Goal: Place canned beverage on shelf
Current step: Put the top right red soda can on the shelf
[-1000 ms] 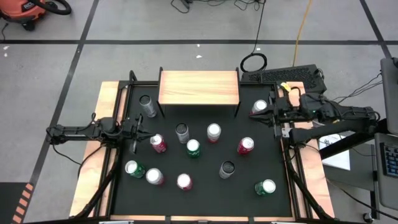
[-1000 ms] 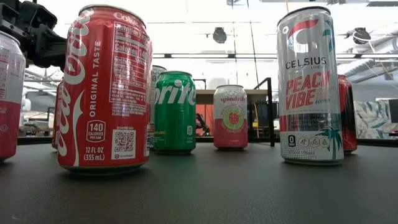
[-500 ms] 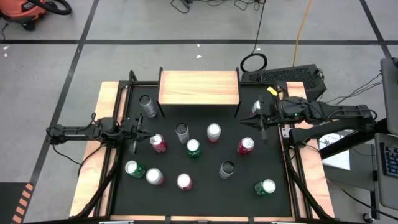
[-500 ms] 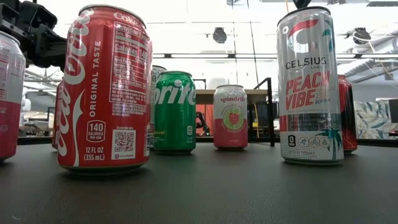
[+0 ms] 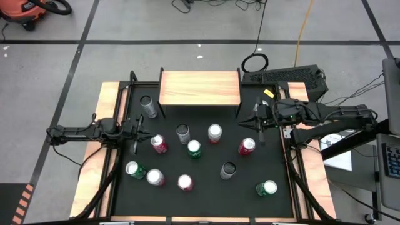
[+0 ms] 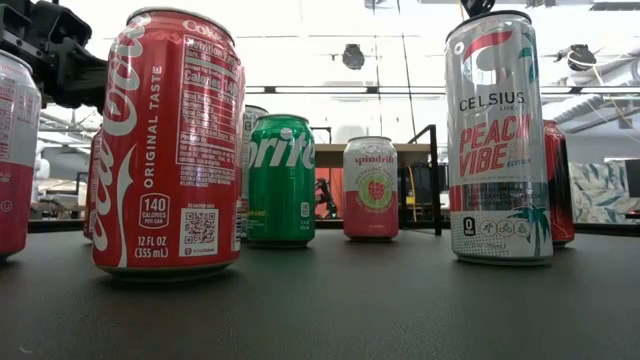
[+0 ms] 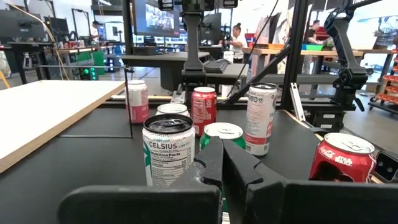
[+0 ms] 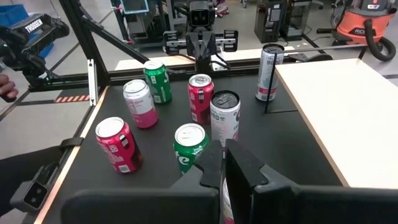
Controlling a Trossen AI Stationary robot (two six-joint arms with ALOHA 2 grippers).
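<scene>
Shelf (image 5: pixel 200 87): wood top at the far middle of the mat (image 5: pixel 206 200), nothing standing on it.
Cans: all upright on the mat, none on the shelf; every one seen from above shows a closed lid, contents not visible.
Slim can (image 5: pixel 149 106): far left, just beside the shelf's left legs.
Middle row: silver can (image 5: pixel 182 133), pink can (image 5: pixel 214 132), green can (image 5: pixel 194 149), and a red can (image 5: pixel 159 144) close to the left arm.
Near row: Sprite (image 5: pixel 133 169), Coke (image 5: pixel 155 178), pink-labelled can (image 5: pixel 185 182), dark-topped can (image 5: pixel 228 170), green can at right (image 5: pixel 267 188).
Right red can (image 5: pixel 246 146): stands just near of the right gripper's tip.
Right gripper (image 5: pixel 257 119): out over the mat's far right, beside the shelf's right end, fingers pressed together on nothing.
Left gripper (image 5: pixel 139 132): waits at the mat's left edge, fingers pressed together, pointing at the red can.
Hidden: a can by the right gripper is mostly covered by it from above; the right wrist view shows only a sliver of the middle row's pink can behind the fingers.
Low view: Coke (image 6: pixel 168 140) and Celsius (image 6: pixel 498 135) up close block most of the table; the shelf shows only as a strip behind Sprite (image 6: pixel 281 180) and Spindrift (image 6: pixel 371 188).
Cut off: a can at the left border of the low view, label unreadable.
</scene>
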